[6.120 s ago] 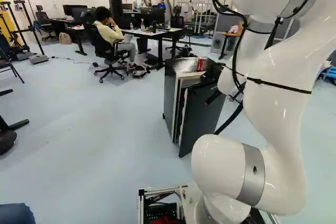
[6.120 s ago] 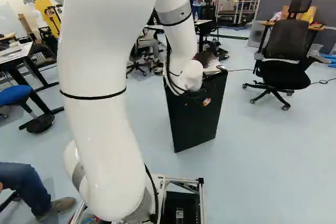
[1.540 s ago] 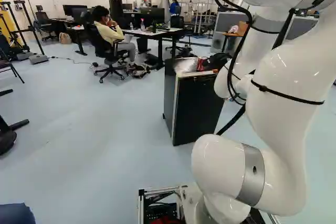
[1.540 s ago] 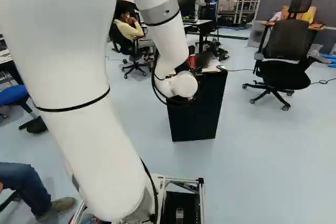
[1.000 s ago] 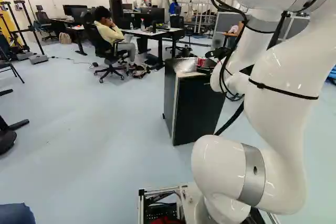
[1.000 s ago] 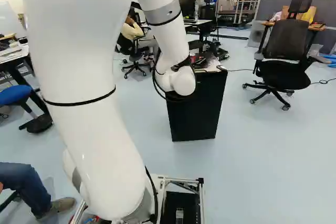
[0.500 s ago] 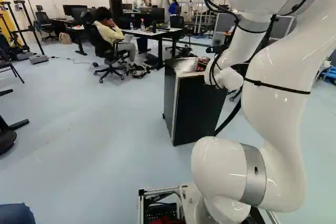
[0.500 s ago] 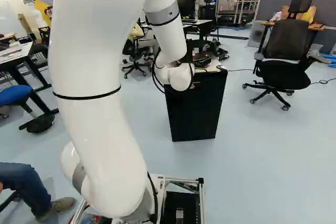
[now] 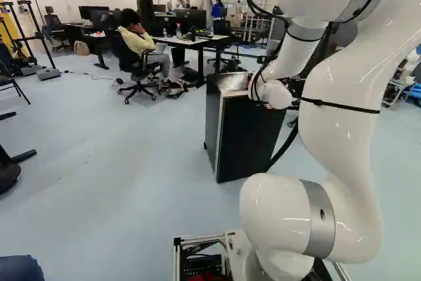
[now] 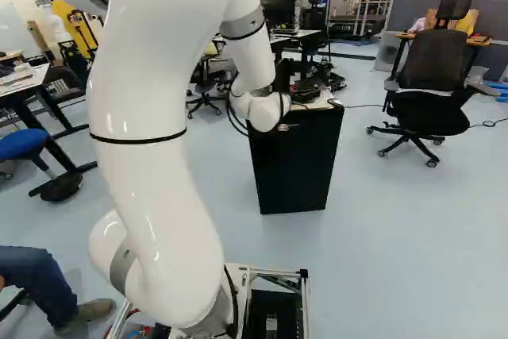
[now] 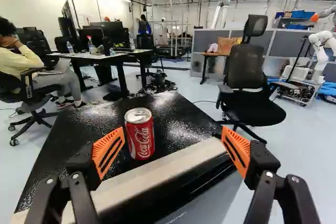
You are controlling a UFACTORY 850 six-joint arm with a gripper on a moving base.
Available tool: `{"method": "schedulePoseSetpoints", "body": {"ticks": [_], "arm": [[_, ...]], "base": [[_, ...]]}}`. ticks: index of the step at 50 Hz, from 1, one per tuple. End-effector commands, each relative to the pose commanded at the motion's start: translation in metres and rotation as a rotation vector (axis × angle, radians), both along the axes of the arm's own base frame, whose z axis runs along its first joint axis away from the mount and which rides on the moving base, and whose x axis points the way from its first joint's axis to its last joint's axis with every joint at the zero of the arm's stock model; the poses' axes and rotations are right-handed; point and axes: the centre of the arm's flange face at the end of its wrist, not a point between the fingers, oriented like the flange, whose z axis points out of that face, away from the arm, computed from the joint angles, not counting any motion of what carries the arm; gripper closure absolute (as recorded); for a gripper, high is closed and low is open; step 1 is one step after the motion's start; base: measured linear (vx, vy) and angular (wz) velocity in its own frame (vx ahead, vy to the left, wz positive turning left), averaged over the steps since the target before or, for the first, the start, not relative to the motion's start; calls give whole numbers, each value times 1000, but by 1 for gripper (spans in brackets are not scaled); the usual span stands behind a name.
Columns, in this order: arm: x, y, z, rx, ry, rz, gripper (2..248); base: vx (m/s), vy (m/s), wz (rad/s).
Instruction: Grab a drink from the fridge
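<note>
My gripper [image 10: 283, 127] is mostly hidden behind the wrist at the front of the black fridge [image 10: 295, 166]. In the wrist view the gripper [image 11: 173, 136] is open, its orange pads wide apart over the fridge's front edge. A red drink can [image 11: 140, 134] stands upright on the black fridge top [image 11: 176, 111], slightly ahead of the fingertips and much closer to one finger than the other. Nothing is gripped. The fridge door [image 9: 248, 137] is shut in the left base view. The wrist covers the can in the right base view.
An office chair [image 11: 248, 90] stands beyond the fridge on one side. A desk [image 11: 113, 56] with monitors and a seated person's chair are farther off. Another robot [image 11: 321, 51] is in the background. A person's leg [image 10: 36, 283] is beside the base in the right base view.
Since the oldest frames the fridge door has gone from ajar to shut. Over the last second the wrist has shifted left in the left base view, across the fridge top. The base has not moved.
</note>
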Motion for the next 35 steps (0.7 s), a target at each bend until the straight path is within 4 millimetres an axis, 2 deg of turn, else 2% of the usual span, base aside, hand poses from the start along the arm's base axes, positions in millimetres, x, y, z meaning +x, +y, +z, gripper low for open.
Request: {"method": "schedulePoseSetpoints", "body": {"ticks": [16,35], "arm": [[-6,22,0,7,13,32,3],[6,24,-7,9,20,43,3]], "base": [[0,0,0],[0,0,0]]}}
